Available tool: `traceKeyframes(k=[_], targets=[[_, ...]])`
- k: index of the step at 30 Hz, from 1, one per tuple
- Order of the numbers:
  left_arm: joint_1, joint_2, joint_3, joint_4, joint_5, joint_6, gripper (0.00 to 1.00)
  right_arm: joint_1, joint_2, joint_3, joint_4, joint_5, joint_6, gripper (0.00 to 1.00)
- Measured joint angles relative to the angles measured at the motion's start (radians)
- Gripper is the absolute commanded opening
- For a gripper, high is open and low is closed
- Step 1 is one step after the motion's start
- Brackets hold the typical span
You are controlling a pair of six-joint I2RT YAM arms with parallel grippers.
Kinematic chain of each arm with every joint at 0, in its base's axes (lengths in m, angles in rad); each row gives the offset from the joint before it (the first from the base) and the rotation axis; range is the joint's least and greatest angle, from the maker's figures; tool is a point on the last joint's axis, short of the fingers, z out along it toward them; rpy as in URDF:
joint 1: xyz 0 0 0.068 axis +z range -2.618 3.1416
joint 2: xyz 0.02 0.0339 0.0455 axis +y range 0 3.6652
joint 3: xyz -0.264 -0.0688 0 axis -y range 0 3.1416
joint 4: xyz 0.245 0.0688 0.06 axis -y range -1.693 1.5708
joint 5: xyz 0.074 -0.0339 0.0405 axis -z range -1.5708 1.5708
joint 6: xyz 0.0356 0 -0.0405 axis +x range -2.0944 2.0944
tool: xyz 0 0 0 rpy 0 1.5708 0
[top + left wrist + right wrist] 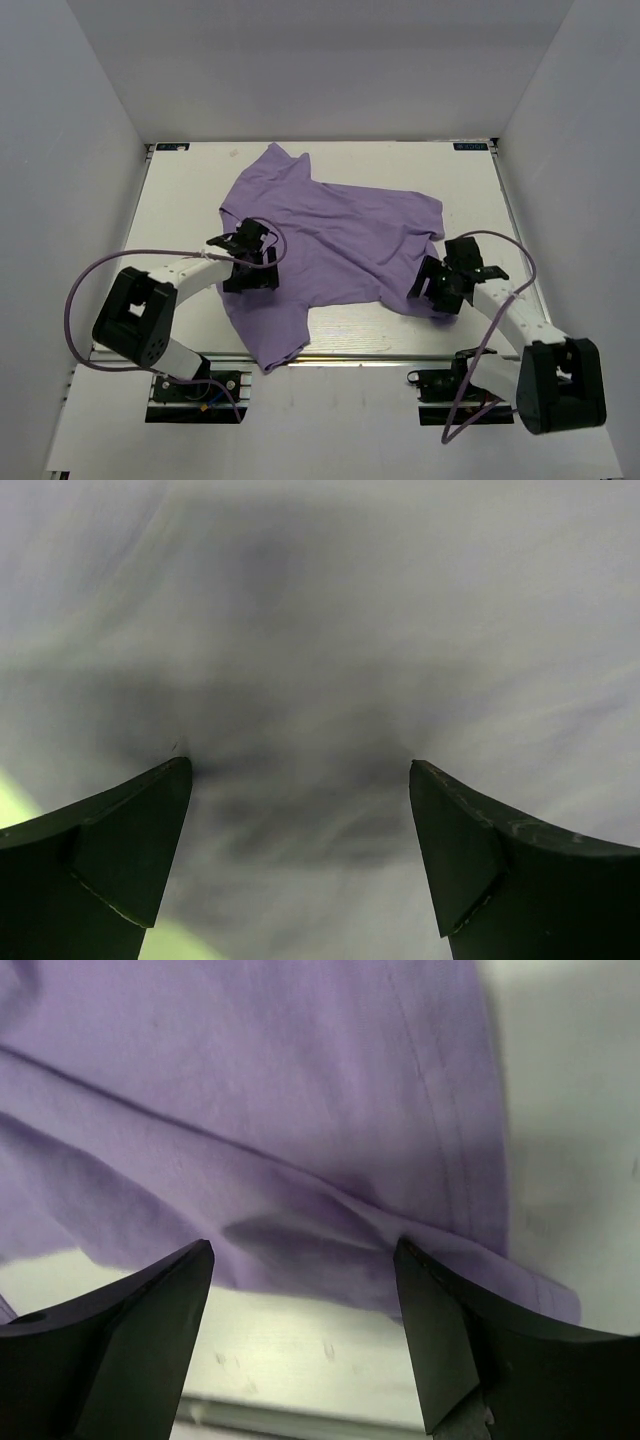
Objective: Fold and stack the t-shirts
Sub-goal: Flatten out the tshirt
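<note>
Loosely rumpled t-shirt [340,235], left hand [300,775] and right hand [303,1250] gaping over it

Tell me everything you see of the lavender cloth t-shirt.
The lavender soft-cloth t-shirt lies unfolded, wrinkled and skewed on the white table, one corner reaching its near edge. A stitched hem shows at its right side. The open left gripper hovers over its left part, the open right gripper at its right edge; neither grips it.

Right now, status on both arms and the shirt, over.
Left jaws open, low over t-shirt, nothing gripped. Right jaws open at its near right edge. T-shirt rumpled, unfolded on table. No obstruction seen.
</note>
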Motion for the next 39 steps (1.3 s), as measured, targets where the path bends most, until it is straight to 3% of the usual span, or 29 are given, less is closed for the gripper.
traceKeyframes(k=[6, 11, 16, 22, 29, 32, 39], targets=[[0.007, -0.149, -0.027, -0.273, -0.086, -0.137, 1.00, 0.022, -0.212, 0.012, -0.200, -0.021, -0.010, 0.84], [0.008, -0.275, 0.096, -0.323, -0.206, -0.162, 1.00, 0.022, -0.196, 0.161, -0.164, 0.035, -0.036, 0.84], [0.009, -0.167, 0.344, -0.188, -0.270, -0.089, 1.00, 0.016, 0.024, 0.368, -0.055, 0.232, -0.044, 0.85], [0.010, 0.215, 0.619, -0.053, -0.273, 0.006, 1.00, -0.015, 0.409, 0.695, -0.023, 0.373, -0.075, 0.86], [0.017, 0.494, 0.691, -0.003, -0.232, 0.092, 1.00, -0.096, 0.736, 0.992, -0.018, 0.353, -0.143, 0.80], [0.025, 0.542, 0.696, 0.009, -0.215, 0.112, 1.00, -0.126, 0.853, 1.086, -0.017, 0.330, -0.176, 0.73], [0.048, 0.573, 0.697, 0.042, -0.186, 0.129, 1.00, -0.157, 0.997, 1.152, -0.022, 0.266, -0.223, 0.70]])
